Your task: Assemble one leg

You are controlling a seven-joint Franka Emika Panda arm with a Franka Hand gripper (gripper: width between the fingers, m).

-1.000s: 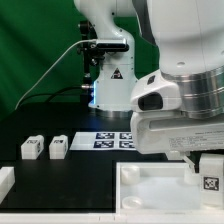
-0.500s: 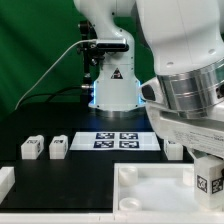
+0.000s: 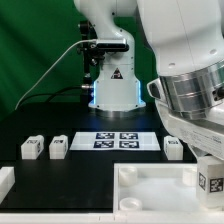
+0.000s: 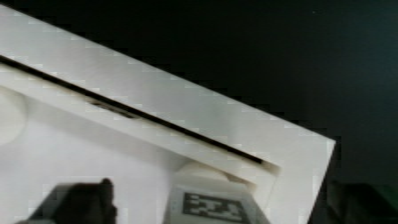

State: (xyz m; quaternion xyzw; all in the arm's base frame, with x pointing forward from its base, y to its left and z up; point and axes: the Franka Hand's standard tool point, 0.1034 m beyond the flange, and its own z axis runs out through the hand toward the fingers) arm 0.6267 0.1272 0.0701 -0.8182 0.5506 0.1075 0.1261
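Note:
My gripper (image 3: pixel 207 160) is at the exterior view's lower right, open around a leg (image 3: pixel 211 182), a small white block with a black-and-white tag facing the camera. The leg is upright over the right corner of the large white square piece (image 3: pixel 150 185). In the wrist view the leg (image 4: pixel 217 203) shows its tag between my dark fingers (image 4: pixel 82 200), with the white square piece (image 4: pixel 125 120) behind it. Three more legs lie on the black table: two on the left (image 3: pixel 32 147) (image 3: pixel 58 147) and one on the right (image 3: pixel 173 148).
The marker board (image 3: pixel 118 140) lies flat in front of the robot base (image 3: pixel 110 85). A white part (image 3: pixel 5 180) sits at the exterior view's left edge. A green backdrop hangs behind.
My gripper has moved right and slightly down and opened around the leg, uncovering the leg on the table to the right of the marker board.

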